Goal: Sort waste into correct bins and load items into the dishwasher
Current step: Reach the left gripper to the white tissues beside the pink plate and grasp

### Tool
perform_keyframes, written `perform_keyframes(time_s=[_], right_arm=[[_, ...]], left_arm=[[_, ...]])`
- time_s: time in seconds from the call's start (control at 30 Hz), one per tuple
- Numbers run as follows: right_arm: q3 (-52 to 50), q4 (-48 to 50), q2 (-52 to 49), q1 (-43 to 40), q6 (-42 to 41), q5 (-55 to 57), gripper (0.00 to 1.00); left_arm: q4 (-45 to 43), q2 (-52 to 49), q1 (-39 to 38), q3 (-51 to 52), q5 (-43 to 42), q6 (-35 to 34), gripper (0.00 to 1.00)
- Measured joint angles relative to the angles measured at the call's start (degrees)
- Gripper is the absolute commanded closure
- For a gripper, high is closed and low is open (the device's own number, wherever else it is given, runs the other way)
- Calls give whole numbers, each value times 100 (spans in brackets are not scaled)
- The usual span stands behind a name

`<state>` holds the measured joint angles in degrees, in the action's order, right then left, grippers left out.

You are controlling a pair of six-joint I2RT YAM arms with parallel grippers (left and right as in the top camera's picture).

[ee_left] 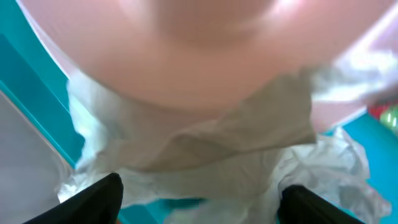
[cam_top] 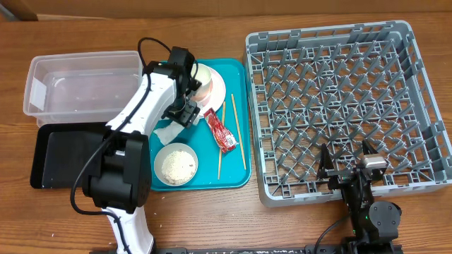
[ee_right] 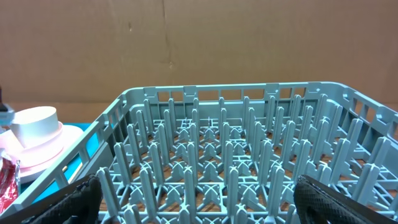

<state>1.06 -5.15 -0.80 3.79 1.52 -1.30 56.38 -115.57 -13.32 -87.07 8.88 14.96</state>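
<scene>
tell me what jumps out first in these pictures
The large square grey plastic dish rack fills the right side of the table and is empty. At centre, the left gripper hangs open over a crumpled white paper napkin on the teal serving tray.

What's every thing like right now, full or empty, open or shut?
left gripper: open.
right gripper: open, empty.
clear tub: looks empty.
black tray: bare where visible.
dish rack: empty.
bowl: holds rice.
white cup: standing on the pink plate.
napkin: crumpled, between the left gripper's fingers.
sauce packet: lying flat on the teal tray.
chopsticks: lying apart on the tray.
</scene>
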Motion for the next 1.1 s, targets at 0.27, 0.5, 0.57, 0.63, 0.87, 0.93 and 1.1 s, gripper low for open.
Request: perform_keyframes(time_s=[0.27, 0.5, 0.57, 0.63, 0.87, 0.93, 1.1], right_arm=[[0, 0, 0, 0, 0, 2, 0], [0, 0, 0, 0, 0, 2, 0], [0, 0, 0, 0, 2, 0, 0], [0, 0, 0, 0, 2, 0, 0], [0, 0, 0, 0, 0, 2, 0], [0, -2, 0, 0, 0, 0, 0], [0, -2, 0, 0, 2, 0, 0]], left_arm=[[-334, 0, 0, 83, -2, 2, 28], [-345, 0, 0, 90, -11, -2, 42], [-348, 0, 0, 90, -24, -7, 50], [-345, 0, 0, 90, -28, -7, 58], [-345, 0, 0, 90, -28, -2, 94], [-348, 0, 0, 90, -28, -2, 96], [-273, 0, 0, 90, -28, -50, 96]])
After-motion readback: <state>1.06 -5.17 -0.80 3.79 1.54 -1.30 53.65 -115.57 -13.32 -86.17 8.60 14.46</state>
